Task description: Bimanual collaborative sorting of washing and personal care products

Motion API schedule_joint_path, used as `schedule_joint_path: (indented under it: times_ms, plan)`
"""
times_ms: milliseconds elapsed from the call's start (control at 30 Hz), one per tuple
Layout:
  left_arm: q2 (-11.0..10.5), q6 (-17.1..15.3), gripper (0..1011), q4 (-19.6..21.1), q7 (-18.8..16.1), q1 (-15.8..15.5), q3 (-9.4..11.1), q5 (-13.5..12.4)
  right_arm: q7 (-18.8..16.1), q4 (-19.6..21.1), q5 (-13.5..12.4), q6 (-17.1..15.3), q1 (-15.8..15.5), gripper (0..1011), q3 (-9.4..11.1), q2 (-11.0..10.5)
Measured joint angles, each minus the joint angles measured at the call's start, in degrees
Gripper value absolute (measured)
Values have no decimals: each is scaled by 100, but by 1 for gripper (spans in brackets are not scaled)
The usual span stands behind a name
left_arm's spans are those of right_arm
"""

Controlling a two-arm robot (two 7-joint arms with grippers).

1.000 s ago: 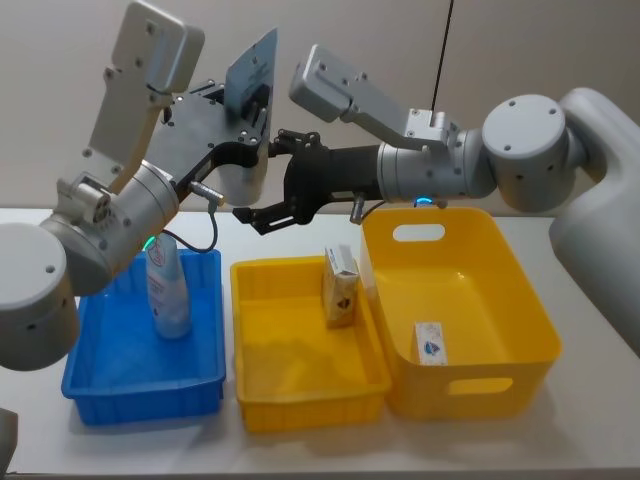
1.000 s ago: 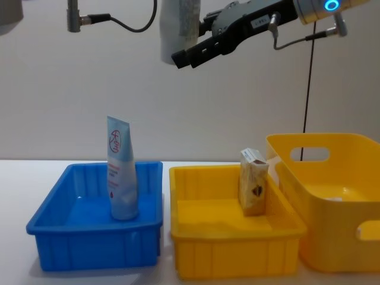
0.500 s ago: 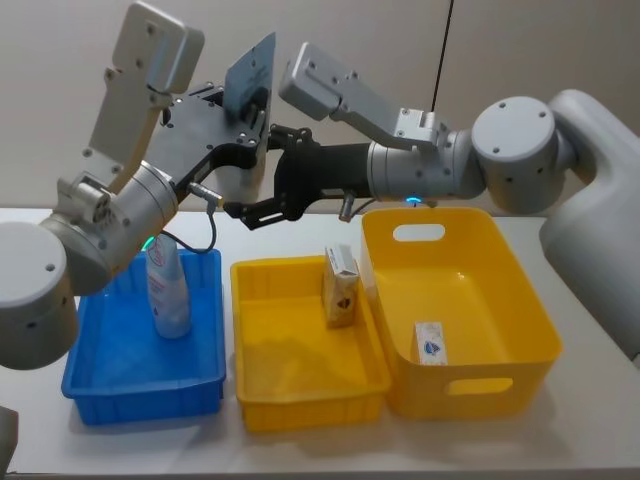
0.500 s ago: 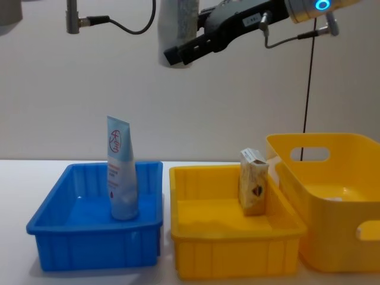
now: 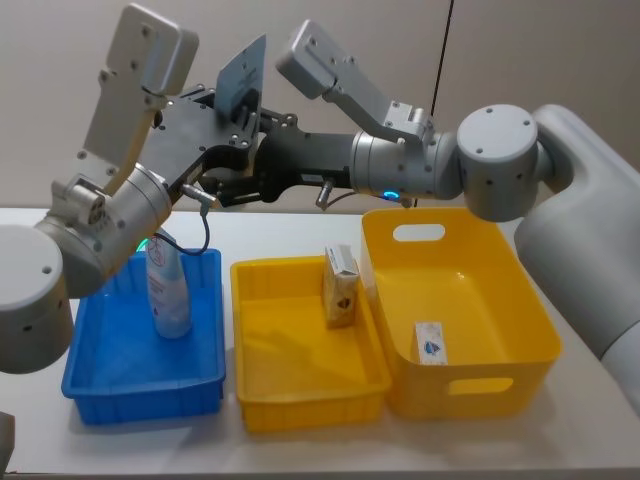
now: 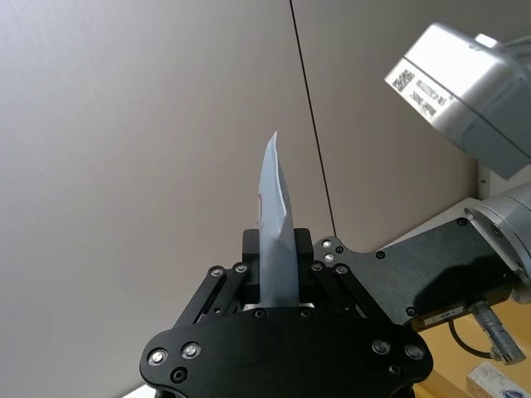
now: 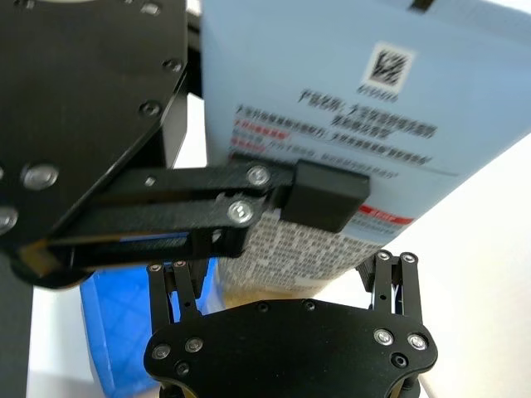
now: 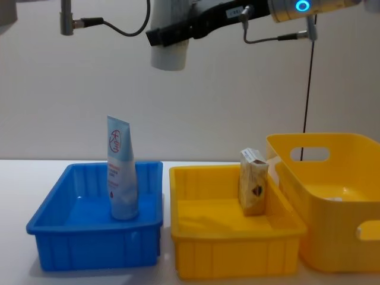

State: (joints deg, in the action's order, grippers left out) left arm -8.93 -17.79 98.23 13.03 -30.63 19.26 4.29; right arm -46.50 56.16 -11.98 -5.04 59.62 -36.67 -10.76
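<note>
Pale-blue tube [image 5: 168, 290], red logo; tan box [image 5: 341, 287]; blue tray [image 5: 100, 385]; yellow basket [image 5: 520, 330].

Both arms are raised high, wrists nearly meeting. The left gripper [image 6: 278, 278] is clamped tight; the right gripper [image 5: 232, 190] reaches alongside it, fingers [image 7: 386, 286] spread.

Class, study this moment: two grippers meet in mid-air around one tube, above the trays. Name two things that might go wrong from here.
1. The left gripper pinches the pale-blue tube near one end, high above the table; if it lets go before the right gripper closes, the tube may drop.
2. A falling tube could topple the upright tube standing in the blue tray, or land in the wrong tray.
</note>
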Motion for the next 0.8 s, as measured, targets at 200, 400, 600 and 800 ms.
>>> schedule_joint_path:
  times_ms: [200, 400, 600, 800]
  plan:
    - [6, -16, 211, 27, -34, 28, -25, -43, 34, -192, -137, 89, 30, 916, 71, 132]
    - [9, -24, 211, 44, -61, 45, -43, -72, 45, -288, -210, 131, 44, 755, 104, 205]
    - [12, -29, 211, 54, -73, 55, -53, -89, 55, -368, -261, 169, 56, 603, 130, 260]
    - [15, -33, 213, 58, -83, 61, -61, -100, 64, -413, -297, 189, 64, 455, 148, 291]
